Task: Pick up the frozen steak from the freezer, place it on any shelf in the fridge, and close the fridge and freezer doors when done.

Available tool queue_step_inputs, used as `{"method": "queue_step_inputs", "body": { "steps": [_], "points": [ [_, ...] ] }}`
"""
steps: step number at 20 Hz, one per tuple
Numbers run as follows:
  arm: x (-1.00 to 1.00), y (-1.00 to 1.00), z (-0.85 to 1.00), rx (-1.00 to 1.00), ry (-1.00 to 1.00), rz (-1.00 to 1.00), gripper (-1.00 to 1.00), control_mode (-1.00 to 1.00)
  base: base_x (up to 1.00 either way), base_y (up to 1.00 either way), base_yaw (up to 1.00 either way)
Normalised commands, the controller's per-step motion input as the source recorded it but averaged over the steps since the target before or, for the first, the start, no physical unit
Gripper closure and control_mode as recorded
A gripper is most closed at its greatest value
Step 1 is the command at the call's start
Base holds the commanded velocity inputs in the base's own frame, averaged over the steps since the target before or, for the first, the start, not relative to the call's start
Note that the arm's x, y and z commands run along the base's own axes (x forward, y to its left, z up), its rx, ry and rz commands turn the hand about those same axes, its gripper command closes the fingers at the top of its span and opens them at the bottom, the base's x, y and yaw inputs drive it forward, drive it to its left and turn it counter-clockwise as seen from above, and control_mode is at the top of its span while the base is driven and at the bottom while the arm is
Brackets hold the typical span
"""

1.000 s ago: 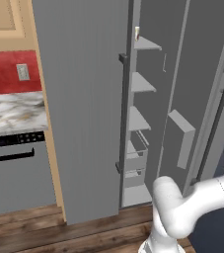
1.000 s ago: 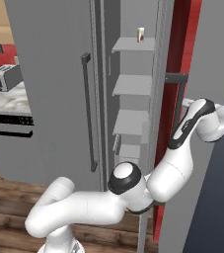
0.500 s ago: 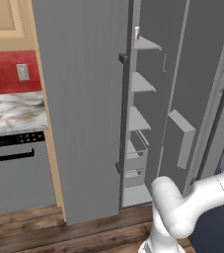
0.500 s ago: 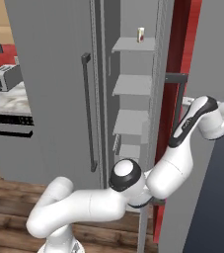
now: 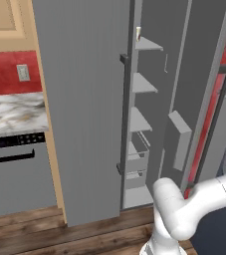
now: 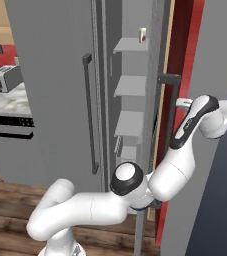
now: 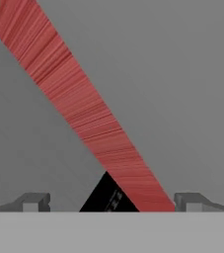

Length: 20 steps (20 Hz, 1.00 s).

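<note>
No legible writing, gripper spread — grey door close

The fridge and freezer doors are plain grey with dark bar handles. The freezer has pale grey shelves. The wall is red. The counter is white marble with brown swirls. The floor is brown wood.
</note>
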Motion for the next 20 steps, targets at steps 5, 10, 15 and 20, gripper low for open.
{"method": "queue_step_inputs", "body": {
  "steps": [5, 10, 15, 20],
  "points": [
    [0.27, 1.00, 0.00, 0.00, -0.11, 0.07, -1.00, -1.00, 0.00, 0.00, 0.00],
    [0.42, 1.00, 0.01, 0.00, -0.11, 0.00, -1.00, -1.00, 0.00, 0.00, 0.00],
    [0.35, 1.00, 0.01, 0.00, -0.10, 0.00, -1.00, -1.00, 0.00, 0.00, 0.00],
    [0.45, 1.00, 0.04, 0.00, -0.08, 0.00, -1.00, -1.00, 0.00, 0.00, 0.00]
  ]
}}
